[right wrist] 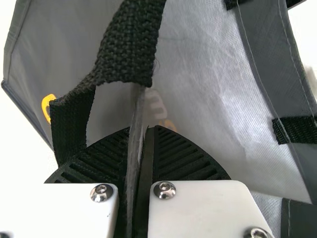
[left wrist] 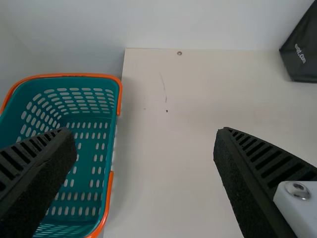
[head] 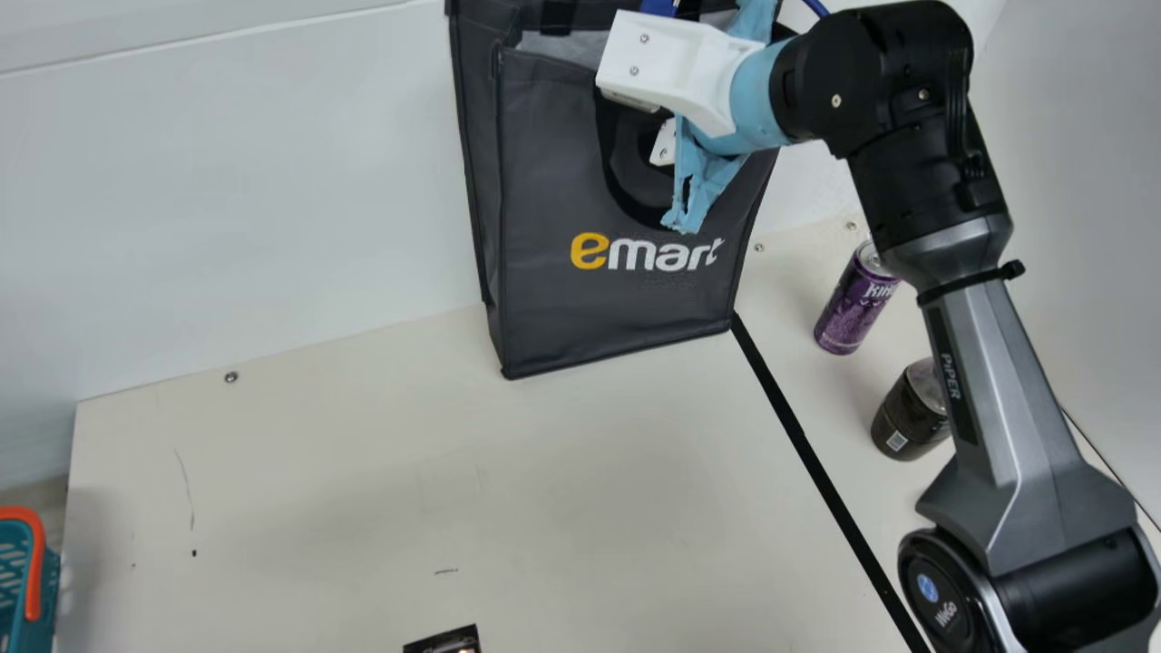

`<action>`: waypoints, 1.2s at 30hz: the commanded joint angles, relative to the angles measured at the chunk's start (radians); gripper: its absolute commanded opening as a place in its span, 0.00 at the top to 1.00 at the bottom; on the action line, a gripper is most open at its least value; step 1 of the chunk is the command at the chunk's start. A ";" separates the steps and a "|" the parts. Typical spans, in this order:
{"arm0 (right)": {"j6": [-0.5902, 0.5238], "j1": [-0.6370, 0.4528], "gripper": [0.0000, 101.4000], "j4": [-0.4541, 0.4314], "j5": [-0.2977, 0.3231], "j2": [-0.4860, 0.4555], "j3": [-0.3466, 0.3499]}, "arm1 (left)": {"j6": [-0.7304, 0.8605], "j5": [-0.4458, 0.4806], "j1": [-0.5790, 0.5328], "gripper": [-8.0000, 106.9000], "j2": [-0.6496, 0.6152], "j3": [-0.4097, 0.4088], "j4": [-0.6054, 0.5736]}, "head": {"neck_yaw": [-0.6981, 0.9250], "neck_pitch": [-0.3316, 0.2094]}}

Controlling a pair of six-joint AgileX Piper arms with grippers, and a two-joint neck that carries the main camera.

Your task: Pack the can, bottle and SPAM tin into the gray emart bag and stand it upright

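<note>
We catalogue: gray emart bag [head: 562,317], upper wall near the mouth pinched between the jaws of our right gripper [head: 626,118], upright on the table [head: 345,481], long axis rising, mouth up, yellow-and-white lettering facing our neck camera, purple can [head: 848,308] nearby, upright, pale lettering, our left gripper [left wrist: 144,131], jaws spread wide.

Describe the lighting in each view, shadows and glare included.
Main view: diffuse light, only soft shadows on the cream table; left wrist view: a soft shadow beside the teal basket, a glint on the screw; right wrist view: washed-out white past the emart bag, whose lit fabric lets lettering show through.
</note>
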 commanded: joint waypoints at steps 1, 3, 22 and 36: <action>-0.006 -0.002 1.00 0.005 -0.002 0.003 -0.009 | 0.000 0.000 0.000 0.15 0.000 0.000 0.000 | -0.002 -0.023; -0.014 -0.005 1.00 0.009 -0.002 0.004 -0.017 | 0.000 0.000 0.000 0.15 0.000 0.000 0.000 | -0.002 -0.023; -0.005 0.038 1.00 -0.029 -0.002 -0.089 0.025 | 0.000 0.000 0.000 0.15 0.000 0.000 0.000 | -0.002 -0.023; 0.066 0.132 1.00 -0.125 -0.002 -0.204 0.111 | 0.000 0.000 0.000 0.15 0.000 0.000 0.000 | -0.002 -0.023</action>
